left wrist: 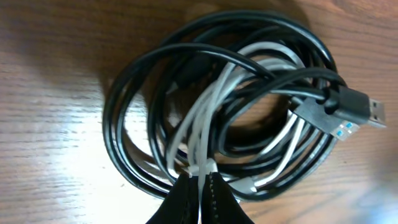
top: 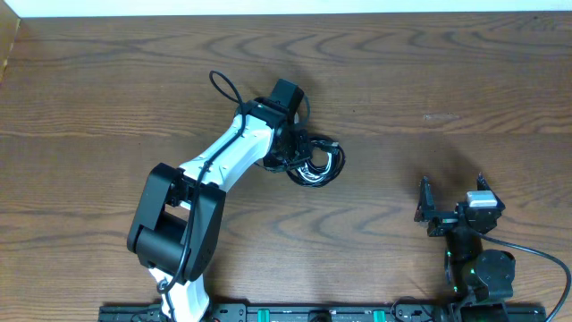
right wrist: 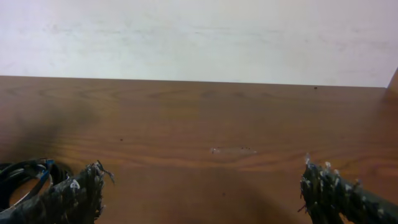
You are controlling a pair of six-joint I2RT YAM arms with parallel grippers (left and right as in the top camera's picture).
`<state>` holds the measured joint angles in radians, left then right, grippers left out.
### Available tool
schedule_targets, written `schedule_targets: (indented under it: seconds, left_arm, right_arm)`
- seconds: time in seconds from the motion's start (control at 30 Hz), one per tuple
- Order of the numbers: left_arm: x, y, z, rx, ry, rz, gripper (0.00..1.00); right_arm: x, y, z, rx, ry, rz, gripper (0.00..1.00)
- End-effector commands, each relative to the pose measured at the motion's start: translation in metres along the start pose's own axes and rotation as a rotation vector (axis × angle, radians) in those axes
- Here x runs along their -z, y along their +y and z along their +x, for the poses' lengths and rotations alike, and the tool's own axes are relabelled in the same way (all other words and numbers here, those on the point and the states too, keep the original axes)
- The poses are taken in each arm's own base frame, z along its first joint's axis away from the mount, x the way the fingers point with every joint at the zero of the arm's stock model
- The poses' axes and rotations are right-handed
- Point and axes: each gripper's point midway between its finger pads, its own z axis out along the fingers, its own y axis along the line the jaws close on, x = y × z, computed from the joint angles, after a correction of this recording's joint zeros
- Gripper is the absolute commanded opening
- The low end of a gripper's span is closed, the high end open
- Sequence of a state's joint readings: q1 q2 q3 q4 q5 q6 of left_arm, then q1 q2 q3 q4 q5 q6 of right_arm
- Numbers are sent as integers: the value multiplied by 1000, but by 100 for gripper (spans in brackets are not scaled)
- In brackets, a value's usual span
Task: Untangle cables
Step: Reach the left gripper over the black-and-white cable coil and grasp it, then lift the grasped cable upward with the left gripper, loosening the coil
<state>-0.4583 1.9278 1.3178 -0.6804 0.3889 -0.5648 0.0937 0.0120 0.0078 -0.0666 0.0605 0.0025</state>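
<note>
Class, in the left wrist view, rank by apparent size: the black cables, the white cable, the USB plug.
1. black cables, spanning most of the frame.
2. white cable, threaded through them.
3. USB plug, smallest.

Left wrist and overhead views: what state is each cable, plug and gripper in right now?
white cable, threaded through the black loops, pinched by the left gripper.
black cables, coiled in one bundle, tangled with the white one.
USB plug, loose at the bundle's right side, plugged into nothing.
left gripper, shut on the white cable.
right gripper, open, empty, apart from the bundle.
</note>
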Motion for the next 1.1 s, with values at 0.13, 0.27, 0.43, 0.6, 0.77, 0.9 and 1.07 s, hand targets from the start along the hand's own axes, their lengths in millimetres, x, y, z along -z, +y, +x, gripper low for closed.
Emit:
schedule_targets:
  seconds: [0.13, 0.27, 0.43, 0.6, 0.77, 0.9, 1.07]
  left_arm:
    - [76, -56, -15, -85, -135, 185, 7]
    - [129, -79, -15, -141, -250, 271, 8]
    - [188, -104, -11, -218, -401, 380, 7]
    - [225, -116, -6, -262, -497, 449, 7]
    - [232, -121, -9, -213, -508, 486, 7]
    - [252, -150, -4, -301, -517, 637, 7]
    - [292, -186, 1, -437, -583, 837, 8]
  right_arm:
    - [0, -3, 1, 11, 0, 14, 99]
    - [0, -3, 1, 11, 1, 14, 99]
    - [0, -3, 1, 11, 0, 14, 99]
    - [0, -3, 1, 11, 1, 14, 99]
    - [0, -3, 1, 11, 1, 14, 99]
    - [0, -3, 1, 11, 1, 14, 99]
    - [0, -3, 1, 11, 0, 14, 99]
